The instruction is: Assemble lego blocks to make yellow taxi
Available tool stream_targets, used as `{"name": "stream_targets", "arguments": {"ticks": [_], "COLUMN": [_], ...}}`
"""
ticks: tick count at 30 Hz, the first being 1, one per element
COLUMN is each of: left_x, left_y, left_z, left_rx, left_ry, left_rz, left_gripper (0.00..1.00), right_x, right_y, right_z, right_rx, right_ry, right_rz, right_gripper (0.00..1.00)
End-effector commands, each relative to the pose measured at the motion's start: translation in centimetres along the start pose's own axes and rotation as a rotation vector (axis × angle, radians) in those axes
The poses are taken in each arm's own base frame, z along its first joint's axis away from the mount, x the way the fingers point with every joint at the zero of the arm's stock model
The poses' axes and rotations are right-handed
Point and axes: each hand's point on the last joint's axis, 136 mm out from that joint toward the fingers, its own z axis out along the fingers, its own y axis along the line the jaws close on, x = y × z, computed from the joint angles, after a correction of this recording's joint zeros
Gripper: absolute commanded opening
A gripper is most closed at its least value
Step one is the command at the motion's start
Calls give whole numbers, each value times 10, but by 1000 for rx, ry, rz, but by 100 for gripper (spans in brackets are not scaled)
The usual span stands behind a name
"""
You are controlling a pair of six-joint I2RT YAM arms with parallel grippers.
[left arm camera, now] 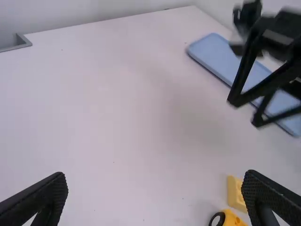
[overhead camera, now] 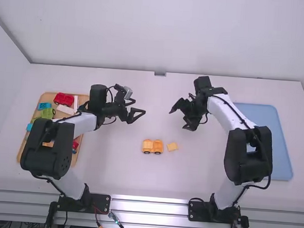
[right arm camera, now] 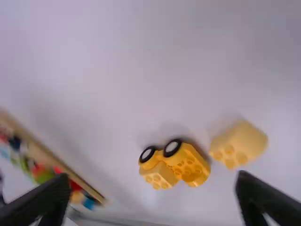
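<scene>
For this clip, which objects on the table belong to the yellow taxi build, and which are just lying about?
Part of the build:
- wheeled yellow piece
- loose yellow block, beside it, not attached

Apparently just lying about:
- wooden tray
- red piece and green piece in that tray
- blue tray

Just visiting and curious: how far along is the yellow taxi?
The wheeled yellow car looks partly built. In hand: nothing; the left gripper and right gripper are open and empty. Left to do, seemingly: join on the loose yellow block, lying beside the car.
</scene>
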Motion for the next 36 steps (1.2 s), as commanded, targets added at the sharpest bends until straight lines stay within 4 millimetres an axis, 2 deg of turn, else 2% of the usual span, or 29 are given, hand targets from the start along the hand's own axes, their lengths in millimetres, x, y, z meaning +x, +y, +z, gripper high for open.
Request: {"name": "stream_targets", "arguments": {"ticks": [1,2,3,4,5,6,9,11,15,17,19,20,21,23,24,25,26,27,31,36], "left_x": [-3,-3,-2,-1,2,4,6,6,8,12,14,15,14,14,13,13,14,17,33,56], "left_y": [8,15,16,20,28,32,40,44,45,40,34,29,20,9,-6,-15,-19,-38,-58,-76], "left_z": [-1,-1,-1,-2,-3,-3,-5,-6,-6,-5,-4,-3,-2,-1,-1,-1,-2,-5,-10,-11], "left_rx": [-40,-80,-85,-109,-153,-182,-230,-254,-260,-238,-200,-176,-115,-53,35,88,111,222,322,389], "left_ry": [-8,-5,-4,-1,7,13,10,8,5,21,33,40,45,47,40,33,30,11,5,40], "left_rz": [12,1,-3,-30,-83,-120,-184,-218,-277,-284,-261,-239,-164,-91,18,80,105,229,399,517], "left_gripper": [99,99,99,99,99,99,99,99,99,99,99,99,99,99,99,99,99,99,99,99], "right_x": [-8,-23,-27,-41,-65,-78,-96,-101,-102,-83,-57,-42,-16,3,22,32,35,43,40,50], "right_y": [22,21,21,21,21,21,33,39,73,80,75,69,60,51,38,30,26,11,-15,-34], "right_z": [-8,-9,-10,-11,-16,-20,-27,-30,-36,-31,-23,-21,-19,-19,-21,-21,-22,-20,-6,17], "right_rx": [-56,-2,16,68,173,244,299,298,170,75,-25,-90,-202,-287,-363,-400,-414,-447,-414,-436], "right_ry": [-37,-97,-116,-168,-255,-299,-390,-423,-528,-487,-400,-350,-280,-234,-188,-164,-158,-148,-142,-162], "right_rz": [-783,-946,-987,-1091,-1244,-1321,-1440,-1458,-1540,-1672,-1803,-1871,-1970,-2040,-2117,-2156,-2171,-2240,-2259,-2252], "right_gripper": [99,99,99,99,99,99,99,99,99,99,99,99,99,99,99,99,99,99,99,99]}}
